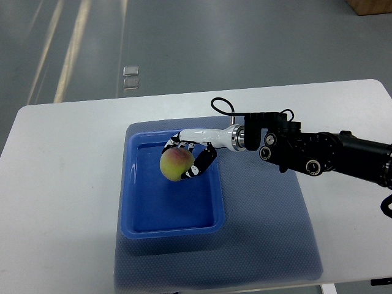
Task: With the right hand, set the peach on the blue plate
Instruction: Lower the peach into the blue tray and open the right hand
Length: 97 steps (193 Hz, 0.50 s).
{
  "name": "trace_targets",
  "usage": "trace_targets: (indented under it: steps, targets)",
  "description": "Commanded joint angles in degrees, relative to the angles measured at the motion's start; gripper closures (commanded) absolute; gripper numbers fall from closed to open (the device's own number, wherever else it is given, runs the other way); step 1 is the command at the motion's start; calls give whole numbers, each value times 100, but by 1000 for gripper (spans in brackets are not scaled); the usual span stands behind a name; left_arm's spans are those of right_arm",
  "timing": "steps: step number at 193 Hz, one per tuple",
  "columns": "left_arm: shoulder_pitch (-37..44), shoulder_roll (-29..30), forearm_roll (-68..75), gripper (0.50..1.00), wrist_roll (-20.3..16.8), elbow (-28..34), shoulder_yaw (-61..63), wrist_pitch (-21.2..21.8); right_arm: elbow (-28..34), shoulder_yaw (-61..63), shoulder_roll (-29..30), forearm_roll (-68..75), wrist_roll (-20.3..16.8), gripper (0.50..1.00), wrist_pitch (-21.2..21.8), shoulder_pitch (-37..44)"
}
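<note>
A yellow-red peach (pixel 176 164) is held in my right hand (pixel 187 158), whose fingers curl around it. The hand and peach are over the upper middle of the blue rectangular plate (pixel 139 208), which lies on a blue mat. I cannot tell whether the peach touches the plate's floor or hangs just above it. My right arm (pixel 306 153) comes in from the right edge. My left arm is out of view.
The blue mat (pixel 269 233) lies under the plate on a white table (pixel 55 184). The table's far edge runs behind the plate, with grey floor beyond. A black cable (pixel 222 105) loops above the wrist.
</note>
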Motion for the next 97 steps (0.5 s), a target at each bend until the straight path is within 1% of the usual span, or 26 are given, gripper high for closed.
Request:
trace_targets:
  steps: [1, 8, 18, 19, 20, 21, 22, 23, 24, 25, 26, 27, 28, 29, 30, 31, 41, 42, 43, 44, 46, 85, 86, 97]
  targets:
    - [8, 0, 0, 500, 1, -6, 2, 0, -34, -17, 79, -11, 7, 836, -31, -54]
    - [7, 0, 0, 500, 1, -6, 2, 0, -43, -17, 88, -11, 7, 824, -31, -71]
    - [8, 0, 0, 500, 1, -6, 2, 0, -43, -17, 88, -11, 7, 824, -31, -71]
    - [-1, 0, 0, 500, 1, -6, 2, 0, -52, -17, 149, -11, 7, 808, -31, -97]
    - [-1, 0, 0, 500, 1, -6, 2, 0, -52, -17, 150, -11, 7, 807, -31, -97]
    - [-1, 0, 0, 500, 1, -6, 2, 0, -52, -17, 150, -11, 7, 789, -31, -97]
    - [-1, 0, 0, 500, 1, -6, 2, 0, -52, -17, 150, -11, 7, 789, -31, -97]
    - [-1, 0, 0, 500, 1, -6, 2, 0, -52, -17, 158, -11, 7, 769, -31, -106]
    - [-1, 0, 0, 500, 1, -6, 2, 0, -52, -17, 159, -11, 7, 769, -31, -106]
    - [-1, 0, 0, 500, 1, -6, 2, 0, -60, -17, 159, -11, 7, 744, -31, -106]
    - [-1, 0, 0, 500, 1, -6, 2, 0, -61, -17, 159, -11, 7, 744, -31, -106]
    - [-1, 0, 0, 500, 1, -6, 2, 0, -61, -8, 159, -11, 7, 722, -23, -106]
    - [-1, 0, 0, 500, 1, -6, 2, 0, -61, -8, 159, -11, 7, 722, -22, -106]
    - [-1, 0, 0, 500, 1, -6, 2, 0, -69, -8, 159, -11, 7, 707, -22, -98]
    - [-1, 0, 0, 500, 1, -6, 2, 0, -69, -8, 159, -11, 7, 707, -22, -97]
    - [-1, 0, 0, 500, 1, -6, -7, 0, -69, -8, 159, -11, 7, 695, -22, -97]
    - [-1, 0, 0, 500, 1, -6, -7, 0, -69, -8, 159, -11, 7, 695, -22, -97]
    - [-1, 0, 0, 500, 1, -6, 2, 0, -78, 9, 159, -11, 16, 600, -14, -97]
    - [-1, 0, 0, 500, 1, -6, 2, 0, -78, 9, 159, -11, 16, 599, -14, -97]
    - [-1, 0, 0, 500, 1, -6, -7, 0, -78, 18, 150, -11, 16, 579, -14, -97]
    - [-1, 0, 0, 500, 1, -6, -7, 0, -69, 27, 150, -2, 16, 570, 4, -97]
    - [-1, 0, 0, 500, 1, -6, -7, 0, -69, 106, -17, 95, 16, 568, 39, 17]
    - [7, 0, 0, 500, 1, -6, -7, 0, -43, 245, -191, 121, 42, 568, 57, 112]
    - [-1, 0, 0, 500, 1, 3, -7, 0, -17, 475, -351, 130, 86, 568, 118, 175]
